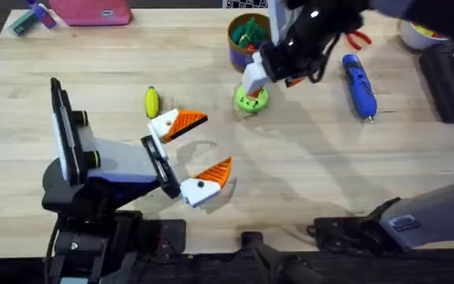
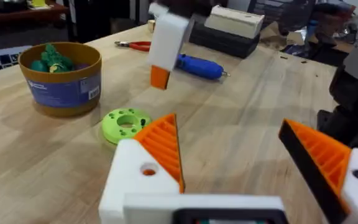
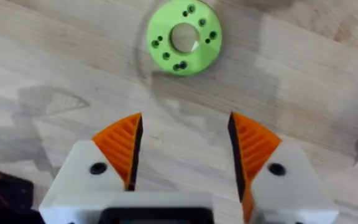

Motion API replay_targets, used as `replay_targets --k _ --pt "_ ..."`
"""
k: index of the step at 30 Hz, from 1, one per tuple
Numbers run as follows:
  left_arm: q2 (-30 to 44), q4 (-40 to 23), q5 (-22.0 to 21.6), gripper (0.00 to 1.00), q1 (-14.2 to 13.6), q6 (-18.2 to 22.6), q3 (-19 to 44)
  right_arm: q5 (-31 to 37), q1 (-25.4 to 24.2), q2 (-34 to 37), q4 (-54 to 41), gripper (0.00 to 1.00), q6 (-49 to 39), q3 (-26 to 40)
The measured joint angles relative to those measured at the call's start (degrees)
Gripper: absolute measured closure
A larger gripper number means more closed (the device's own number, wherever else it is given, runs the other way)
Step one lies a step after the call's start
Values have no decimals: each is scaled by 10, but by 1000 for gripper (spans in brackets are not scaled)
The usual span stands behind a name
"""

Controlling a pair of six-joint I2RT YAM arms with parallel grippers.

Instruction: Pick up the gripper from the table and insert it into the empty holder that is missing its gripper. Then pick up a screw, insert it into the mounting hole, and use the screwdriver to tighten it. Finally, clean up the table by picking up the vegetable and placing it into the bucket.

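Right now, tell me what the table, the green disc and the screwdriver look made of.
Table: light wood, matte, with visible plank grain. Green disc: likely plastic, matte, uniformly coloured, with holes. Screwdriver: blue body, probably plastic with a slight sheen; its thin tip looks metallic.

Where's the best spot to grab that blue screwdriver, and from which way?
Judging by its pose, grip the blue screwdriver across the middle of its thick body, coming straight down from above. It lies flat on the table, bit toward the arms' bases, so its round sides are open while the thin bit is too slender to hold.
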Motion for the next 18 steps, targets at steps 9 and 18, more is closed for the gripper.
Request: replay_targets --k 9,18 --pt "0 0 0 15 0 0 0 22 4 73 37 436 27 0" --pt "0 0 0 15 0 0 0 31 24 113 53 512 40 0"
